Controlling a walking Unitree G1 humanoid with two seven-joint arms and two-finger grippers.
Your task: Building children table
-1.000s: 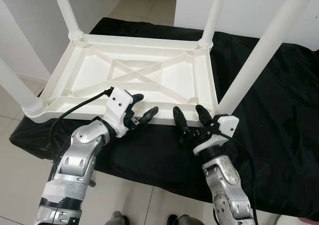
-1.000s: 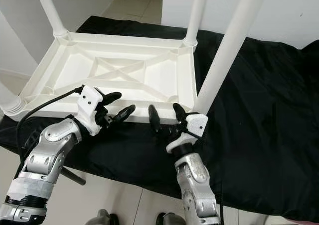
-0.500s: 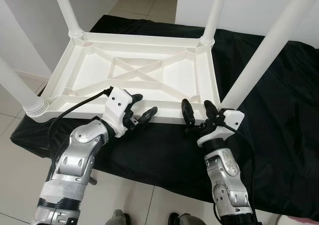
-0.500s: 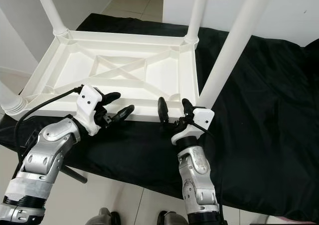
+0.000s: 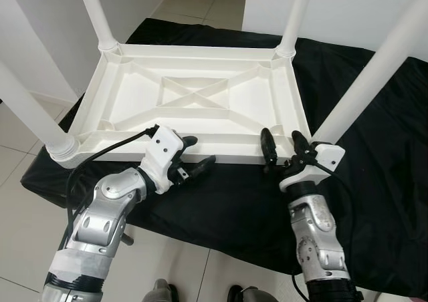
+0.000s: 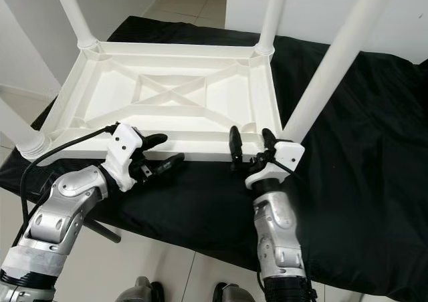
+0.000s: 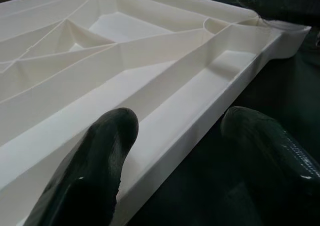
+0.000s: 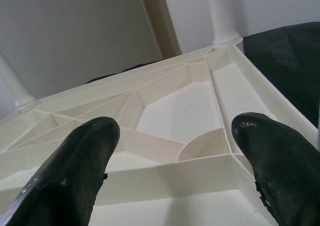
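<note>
Left eye view has the white plastic table (image 5: 194,101) lying upside down on a black cloth (image 5: 374,162) that covers the worktop, its ribbed underside facing up and its four legs (image 5: 364,75) standing in the corner sockets. Both arms meet the table's near long rim. A second ago the right gripper (image 5: 283,146) hung over the cloth short of that rim, fingers spread; it has since moved forward, and now sits at the rim just beside the near right leg, fingers parted with nothing between them. Its wrist view looks straight into the ribbed underside, one fingertip (image 8: 80,161) on either side of the picture. The left gripper (image 5: 194,156) has barely shifted: it rests further along the same rim, also released, and its wrist view shows one finger (image 7: 95,166) over the inside of the rim and the other over the cloth outside it, so the rim lies in the gap. The whole scene has slid a little in the head views, which reads as the camera moving.

With all legs fitted, assembly looks nearly finished. Both grippers at the near rim suggests the step in hand is taking hold of that edge, probably to lift or turn the table upright. Neither has closed yet.
</note>
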